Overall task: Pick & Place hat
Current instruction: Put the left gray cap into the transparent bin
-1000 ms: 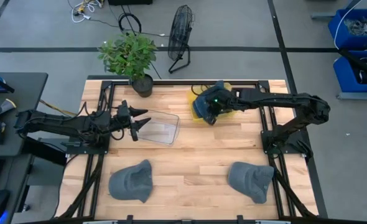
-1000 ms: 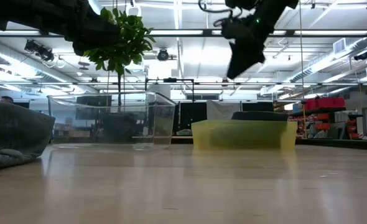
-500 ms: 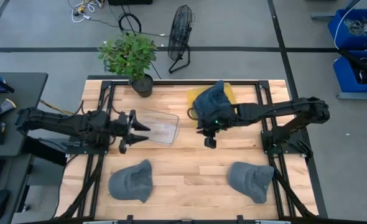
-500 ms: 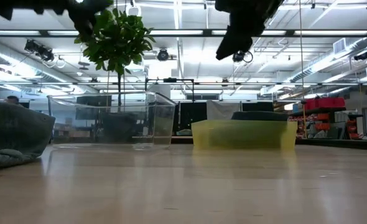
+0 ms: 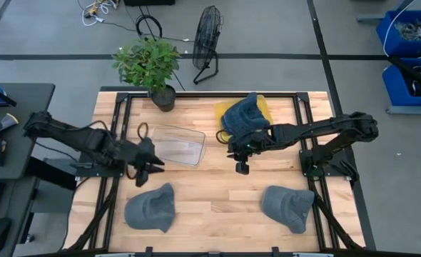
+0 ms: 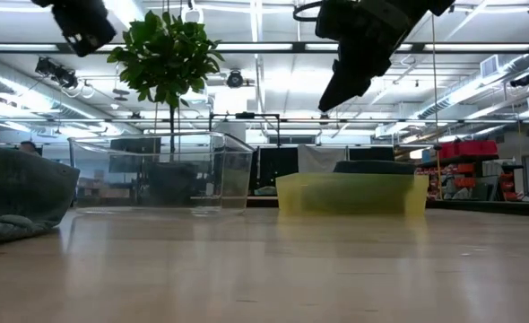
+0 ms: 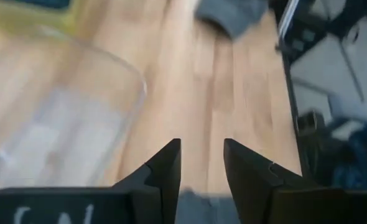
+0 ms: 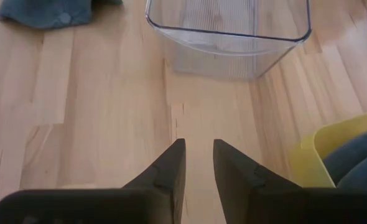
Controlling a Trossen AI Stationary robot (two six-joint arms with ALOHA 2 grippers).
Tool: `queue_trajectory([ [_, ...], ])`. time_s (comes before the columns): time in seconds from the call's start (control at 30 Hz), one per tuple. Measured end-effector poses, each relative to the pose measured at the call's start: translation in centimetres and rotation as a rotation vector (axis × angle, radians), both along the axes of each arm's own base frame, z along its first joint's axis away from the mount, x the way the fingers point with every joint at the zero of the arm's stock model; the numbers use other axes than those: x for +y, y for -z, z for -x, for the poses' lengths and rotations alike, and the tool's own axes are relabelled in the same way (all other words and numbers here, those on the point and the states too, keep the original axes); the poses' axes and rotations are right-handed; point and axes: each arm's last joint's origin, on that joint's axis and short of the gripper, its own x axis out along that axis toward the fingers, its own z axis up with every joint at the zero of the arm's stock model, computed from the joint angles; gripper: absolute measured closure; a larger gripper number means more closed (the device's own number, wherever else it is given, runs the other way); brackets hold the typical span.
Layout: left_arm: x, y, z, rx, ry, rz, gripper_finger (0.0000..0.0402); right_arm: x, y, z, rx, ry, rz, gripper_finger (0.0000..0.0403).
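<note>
A blue-grey hat (image 5: 244, 114) lies in the yellow bin (image 5: 262, 105) at the table's far side; its top shows over the bin wall (image 6: 372, 166). Two grey hats lie on the wood near the front edge, one left (image 5: 151, 208) and one right (image 5: 289, 205). My right gripper (image 5: 241, 165) hovers open, with a narrow gap (image 8: 199, 163), over bare wood near the table's middle, on the near side of the yellow bin. My left gripper (image 5: 148, 165) is open (image 7: 202, 177), raised off the table between the clear bin's near-left corner and the left grey hat.
A clear plastic bin (image 5: 180, 145) stands left of the table's middle, with nothing in it. A potted plant (image 5: 150, 64) sits at the far-left corner. Bare wood lies between the two grey hats. A fan (image 5: 207, 43) stands on the floor beyond the table.
My right gripper has drawn away from above the yellow bin toward the near edge, leaving the blue-grey hat lying in the bin. My left gripper has moved from over the clear bin's left end toward the near edge, closer to the left grey hat.
</note>
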Motion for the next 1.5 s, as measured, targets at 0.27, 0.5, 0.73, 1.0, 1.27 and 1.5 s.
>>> queue_trajectory([
  [0.27, -3.8, 2.4, -1.3, 0.251, -0.078, 0.169, 0.0236, 0.0, -0.2, -0.2, -0.029, -0.005, 0.003, 0.0317],
  [0.5, -7.1, 6.0, -2.0, 0.487, -0.31, 0.308, 0.0231, 0.0, -0.4, -0.5, -0.065, -0.006, 0.004, 0.0317],
  [0.73, -9.6, 9.5, -2.3, 0.675, -0.463, 0.345, 0.0251, 0.1, -0.8, -0.9, -0.125, -0.077, 0.073, 0.0317],
  [1.0, -10.3, 12.1, -2.6, 0.784, -0.479, 0.219, 0.0276, 0.1, -1.1, -1.0, -0.154, -0.096, 0.09, 0.0317],
  [1.27, -10.3, 12.3, -2.5, 0.786, -0.42, 0.16, 0.0388, 0.1, -1.1, -1.1, -0.16, -0.095, 0.086, 0.0317],
  [1.5, -11.5, 7.2, -4.3, 0.652, -0.356, 0.129, 0.0397, 0.1, -1.1, -1.1, -0.164, -0.095, 0.086, 0.0317],
])
